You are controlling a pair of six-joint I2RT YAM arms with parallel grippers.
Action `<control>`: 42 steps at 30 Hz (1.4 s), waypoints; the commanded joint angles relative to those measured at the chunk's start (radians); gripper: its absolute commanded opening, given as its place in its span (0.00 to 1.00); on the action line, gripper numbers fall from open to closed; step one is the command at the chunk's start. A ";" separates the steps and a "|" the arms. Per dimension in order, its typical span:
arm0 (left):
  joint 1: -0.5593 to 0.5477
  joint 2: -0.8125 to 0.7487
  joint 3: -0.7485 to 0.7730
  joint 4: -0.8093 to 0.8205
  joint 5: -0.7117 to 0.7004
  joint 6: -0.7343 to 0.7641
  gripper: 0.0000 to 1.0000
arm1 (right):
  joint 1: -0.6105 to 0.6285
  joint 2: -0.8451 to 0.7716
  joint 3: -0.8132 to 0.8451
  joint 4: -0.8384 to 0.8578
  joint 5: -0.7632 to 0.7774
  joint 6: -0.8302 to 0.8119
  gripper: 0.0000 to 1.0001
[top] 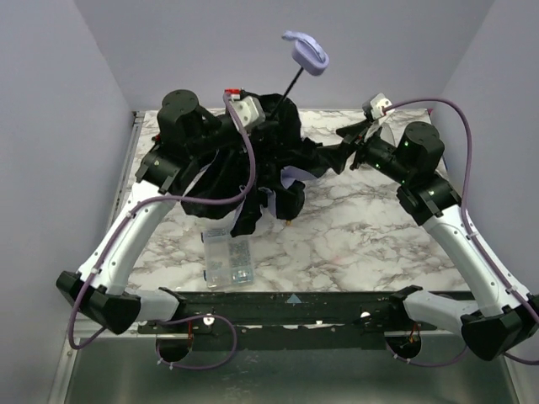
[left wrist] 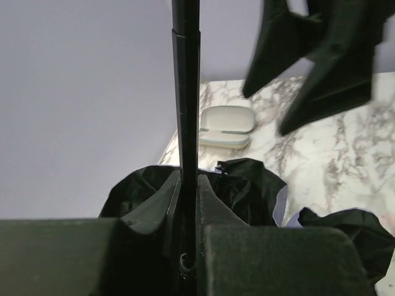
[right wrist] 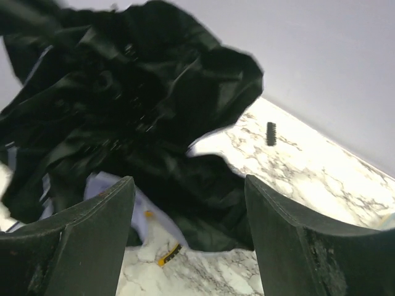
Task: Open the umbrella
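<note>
- While the left end effector (left wrist: 187, 206) is clamped tight on the thin black shaft (left wrist: 185, 92), the umbrella (top: 253, 168) sits half-unfolded over the far middle of the marble counter (top: 362, 236).
- Its canopy (right wrist: 136, 105) is a crumpled mass showing mostly black lining, with a few pale patches at the lower folds.
- The shaft rises at a tilt out of the cloth towards the back wall, and the lavender handle (top: 307, 52) is at its top, up in the air.
- The right end effector (right wrist: 188, 185) has its jaws spread wide and grips nothing. It is at the right edge of the canopy, with black cloth just ahead of the fingers (right wrist: 92, 240). Whether they touch the cloth cannot be told.
- A clear plastic box (top: 229, 257) lies on the counter just in front of the canopy's near edge.
- In the left wrist view, a cream oblong case (left wrist: 226, 126) rests on the counter beyond the cloth, near the wall.
</note>
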 commanded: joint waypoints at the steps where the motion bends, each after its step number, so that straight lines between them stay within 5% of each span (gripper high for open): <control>1: 0.075 0.086 0.145 0.049 0.112 -0.018 0.00 | -0.003 0.024 0.000 0.029 -0.182 -0.140 0.71; 10: 0.073 0.208 0.309 -0.033 0.205 -0.103 0.00 | -0.003 0.146 0.065 0.083 -0.371 -0.174 0.60; 23: 0.074 0.182 0.189 0.152 0.312 -0.286 0.00 | 0.006 0.282 0.158 0.167 -0.489 0.069 0.40; 32: 0.072 0.192 0.194 0.157 0.368 -0.382 0.00 | 0.032 0.278 0.082 0.129 -0.543 0.022 0.19; 42: 0.077 0.179 0.125 0.247 0.345 -0.493 0.00 | 0.106 0.261 -0.032 -0.006 -0.564 -0.170 0.19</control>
